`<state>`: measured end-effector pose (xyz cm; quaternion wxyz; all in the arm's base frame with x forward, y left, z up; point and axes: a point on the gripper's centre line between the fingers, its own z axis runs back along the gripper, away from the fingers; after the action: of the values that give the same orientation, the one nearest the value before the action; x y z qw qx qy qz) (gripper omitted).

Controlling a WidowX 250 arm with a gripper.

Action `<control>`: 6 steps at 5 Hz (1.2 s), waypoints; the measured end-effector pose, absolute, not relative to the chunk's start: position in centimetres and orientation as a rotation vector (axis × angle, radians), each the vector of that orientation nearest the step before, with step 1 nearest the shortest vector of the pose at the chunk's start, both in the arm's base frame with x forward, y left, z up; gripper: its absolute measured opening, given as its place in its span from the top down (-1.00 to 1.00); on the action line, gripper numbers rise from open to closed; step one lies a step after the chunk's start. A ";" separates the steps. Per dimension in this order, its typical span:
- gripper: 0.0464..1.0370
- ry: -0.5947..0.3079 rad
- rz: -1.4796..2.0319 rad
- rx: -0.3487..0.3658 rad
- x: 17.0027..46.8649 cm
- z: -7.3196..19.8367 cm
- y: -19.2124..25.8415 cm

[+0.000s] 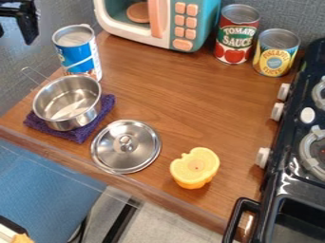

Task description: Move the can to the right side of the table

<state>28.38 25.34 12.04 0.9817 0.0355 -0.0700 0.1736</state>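
Blue can (pixel 79 51): stood upright on desk (pixel 184 95), just right of the end effector (pixel 15 37).
End effector was released, presumably to admit it; farther below, a cloth (pixel 81 133) lay beneath the pot (pixel 66 102), probably as padding.

Black hand (pixel 14 37): angular, blocky build; dark crossbar along top, chunky downward piece with uneven, stepped edges.
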 end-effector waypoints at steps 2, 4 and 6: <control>-0.93 -0.103 0.372 0.080 31.1 10.0 29.3; -0.93 -0.053 0.309 0.104 31.9 7.9 29.7; -0.93 -0.061 0.216 0.131 34.6 6.6 26.5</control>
<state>34.56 26.53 6.59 0.9916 0.0653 -0.0306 0.1076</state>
